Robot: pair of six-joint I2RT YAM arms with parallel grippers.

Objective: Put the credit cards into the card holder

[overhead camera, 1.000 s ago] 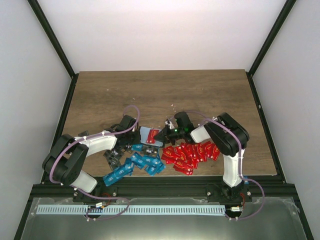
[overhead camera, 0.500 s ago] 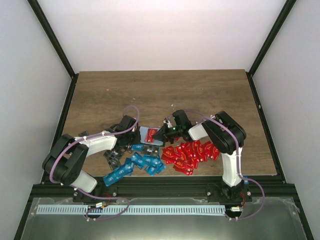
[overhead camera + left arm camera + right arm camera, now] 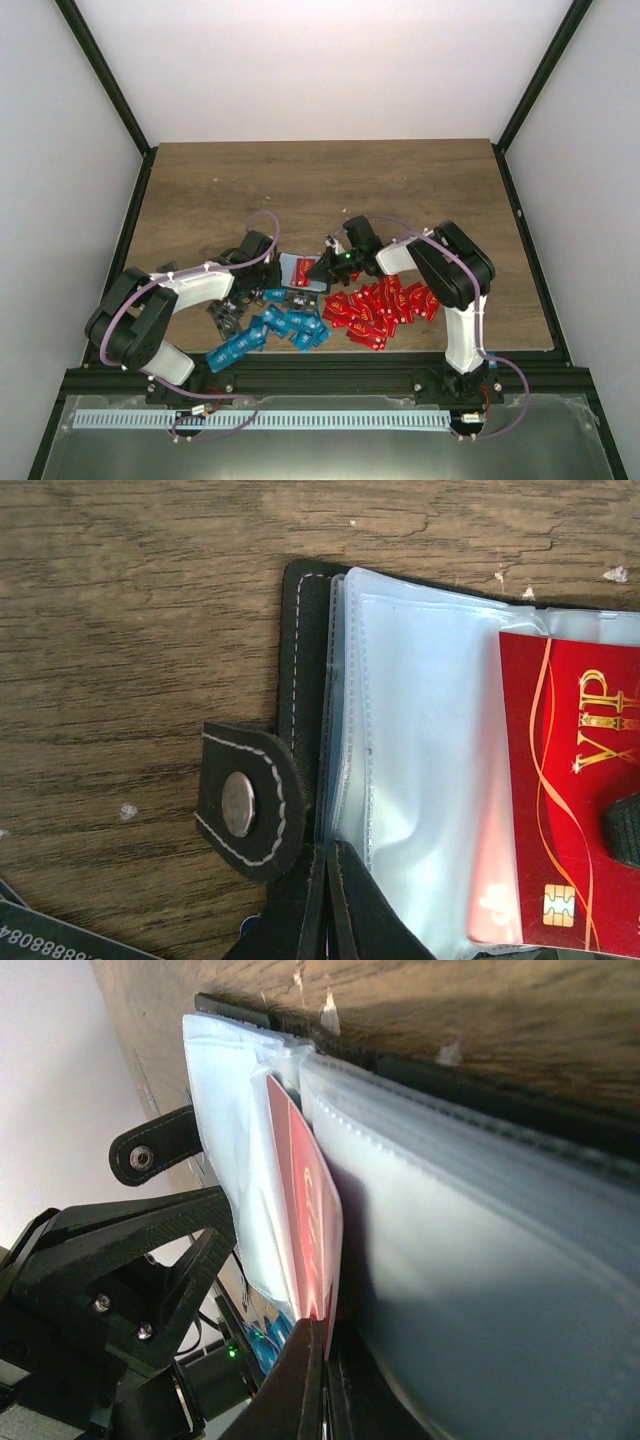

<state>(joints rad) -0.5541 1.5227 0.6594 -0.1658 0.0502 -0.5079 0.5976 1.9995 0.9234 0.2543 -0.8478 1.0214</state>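
Right tool (image 3: pixel 322 1332) is clamped on one short end of a single red card (image 3: pixel 565 780). The left tool (image 3: pixel 327 880) is closed too, its tips at the lower edge of the card holder (image 3: pixel 305 680) by the spine. Whether they nip the cover or only press on it, I cannot tell.

On the desk (image 3: pixel 420 190), in the lower middle of the overhead view, lie the loose credit cards (image 3: pixel 350 310): a red heap (image 3: pixel 385 305) to the right, a blue heap (image 3: pixel 285 325) in the middle, dark ones (image 3: pixel 228 315) to the left. The holder lies open just above them, between the two tools.

The holder looks light and likely to skid unless pinned. Its clear sleeves (image 3: pixel 420 710) are soft and wrinkled, so they would probably buckle under a push. The card is thin, stiff, light and glossy, so probably slippery. Pinching its flat faces at one short end leaves most of its length free to slide in.

The overhead view gives the layout but hides the sleeve mouths. The left wrist view shows the card's face flat over the sleeves at the right of the frame, with its gold chip (image 3: pixel 558 908) low down and the snap tab (image 3: pixel 248 800) at lower left, but no depth. Only the right wrist view shows the card edge-on, standing between two leaves of sleeves. Whether it sits inside a pocket is unclear.
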